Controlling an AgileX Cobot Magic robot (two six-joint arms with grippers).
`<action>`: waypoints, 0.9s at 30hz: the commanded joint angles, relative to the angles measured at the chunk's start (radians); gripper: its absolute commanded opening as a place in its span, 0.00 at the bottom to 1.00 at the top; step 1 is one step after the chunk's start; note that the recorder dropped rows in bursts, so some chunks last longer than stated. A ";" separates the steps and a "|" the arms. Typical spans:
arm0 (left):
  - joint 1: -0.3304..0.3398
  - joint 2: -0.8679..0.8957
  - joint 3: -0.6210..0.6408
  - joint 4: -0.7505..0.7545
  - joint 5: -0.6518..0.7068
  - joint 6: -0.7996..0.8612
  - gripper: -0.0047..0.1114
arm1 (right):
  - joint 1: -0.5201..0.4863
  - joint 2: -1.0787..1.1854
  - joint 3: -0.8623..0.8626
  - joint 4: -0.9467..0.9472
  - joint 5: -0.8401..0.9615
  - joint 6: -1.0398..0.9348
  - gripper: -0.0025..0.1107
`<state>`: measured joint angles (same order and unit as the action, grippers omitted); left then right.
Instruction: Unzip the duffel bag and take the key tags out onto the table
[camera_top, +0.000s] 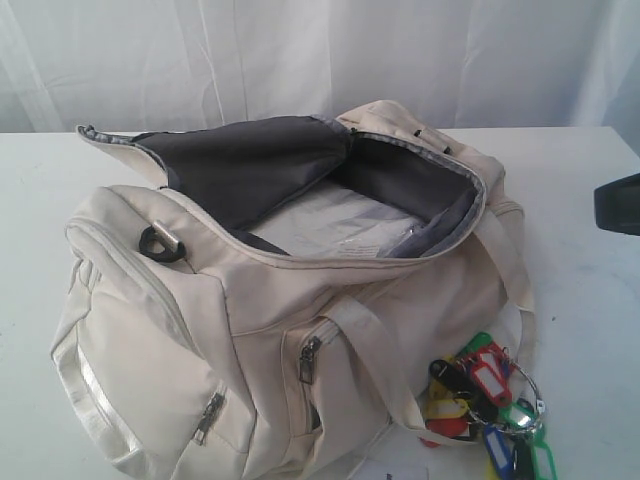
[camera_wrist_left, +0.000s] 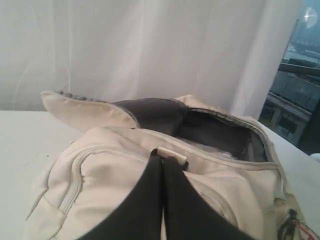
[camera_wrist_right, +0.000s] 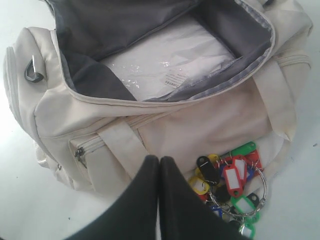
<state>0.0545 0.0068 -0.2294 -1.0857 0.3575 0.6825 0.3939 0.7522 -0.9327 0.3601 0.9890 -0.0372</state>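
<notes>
Judging the task done, with the large cream-beige fabric duffel bag (camera_top: 260, 300) gaping unzipped, the bunch of coloured plastic key tags (camera_top: 480, 385) lying just beside it on the wide white table (camera_top: 50, 200), and the left gripper (camera_wrist_left: 162, 155) and right gripper (camera_wrist_right: 159, 159) hovering empty, jaws pressed together.

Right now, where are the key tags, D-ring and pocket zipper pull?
key tags (camera_wrist_right: 232, 181): right wrist view, on the red tag.
D-ring (camera_top: 148, 240): exterior view, dark curved side.
pocket zipper pull (camera_top: 309, 360): exterior view, metal tab.

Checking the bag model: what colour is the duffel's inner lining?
Dark grey lining, clearest in the right wrist view.
</notes>
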 joint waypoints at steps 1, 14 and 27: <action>-0.007 -0.007 0.034 -0.006 -0.110 -0.016 0.04 | -0.005 -0.006 -0.005 0.002 -0.010 -0.012 0.02; -0.007 -0.007 0.186 0.809 -0.246 -0.661 0.04 | -0.005 -0.006 -0.005 0.002 -0.010 -0.012 0.02; -0.007 -0.007 0.229 1.020 -0.133 -0.591 0.04 | -0.005 -0.006 -0.005 0.002 -0.010 -0.012 0.02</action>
<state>0.0545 0.0034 -0.0054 -0.0782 0.2075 0.0345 0.3939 0.7522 -0.9327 0.3601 0.9890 -0.0372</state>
